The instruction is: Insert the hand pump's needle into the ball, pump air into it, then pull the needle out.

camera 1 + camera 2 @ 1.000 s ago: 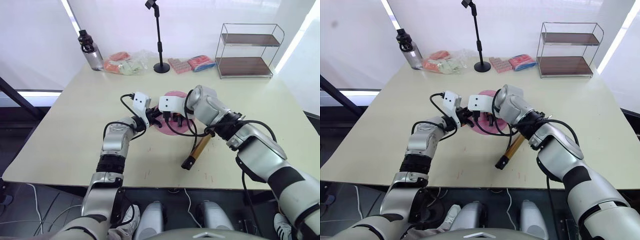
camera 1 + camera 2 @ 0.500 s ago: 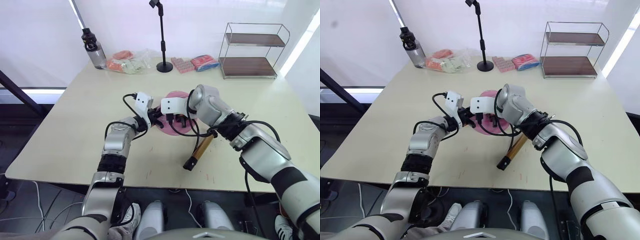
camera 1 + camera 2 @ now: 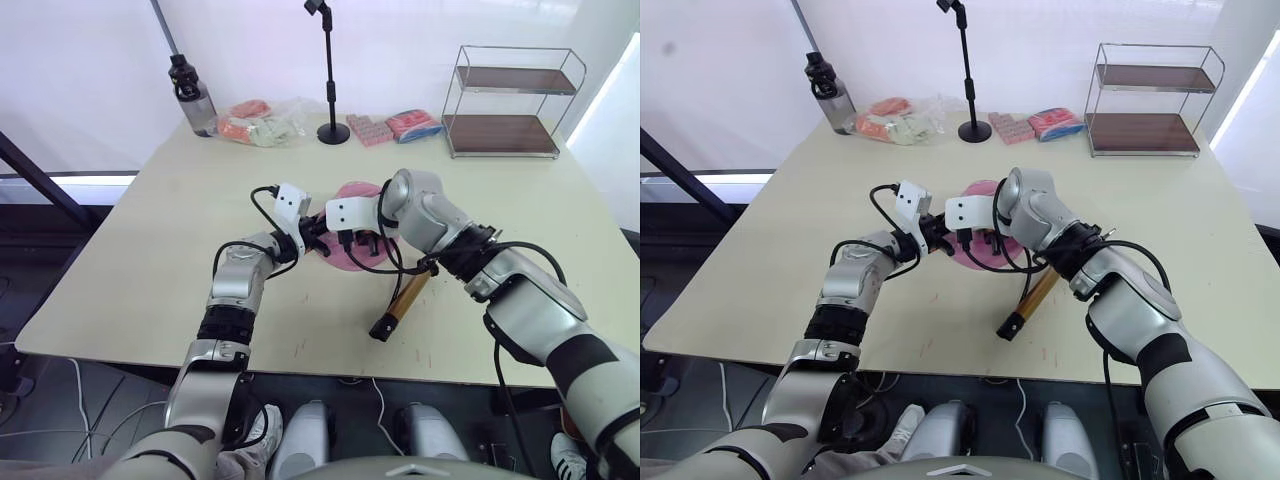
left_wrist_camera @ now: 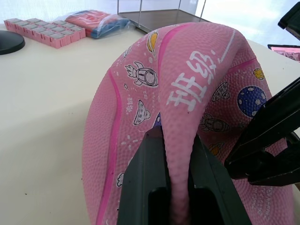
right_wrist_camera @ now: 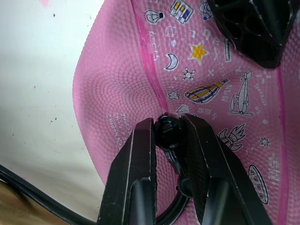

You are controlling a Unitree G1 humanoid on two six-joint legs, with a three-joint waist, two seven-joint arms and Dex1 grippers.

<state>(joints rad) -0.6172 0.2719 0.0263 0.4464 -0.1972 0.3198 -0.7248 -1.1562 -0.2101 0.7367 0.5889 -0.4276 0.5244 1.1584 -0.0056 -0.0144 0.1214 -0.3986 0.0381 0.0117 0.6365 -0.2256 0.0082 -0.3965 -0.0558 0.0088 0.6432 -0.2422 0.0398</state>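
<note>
Two grippers meet at the ball [image 3: 352, 226] near the middle of the table [image 3: 150, 260]. Nearest the robot, the hand pump [image 3: 398, 303] lies flat on the table just right of the ball, its black hose [image 3: 372, 268] looping up toward the ball. The left gripper [image 4: 177, 187] is closed on a pinched fold of the soft pink skin. The right gripper [image 5: 168, 140] is clamped on the black fitting [image 5: 168, 132] at the hose tip, pressed to the ball's surface; the needle itself cannot be made out. Farther back stand a microphone stand [image 3: 330, 75], a bottle [image 3: 192, 96], packets [image 3: 262, 122] and a wire shelf [image 3: 510, 100].
</note>
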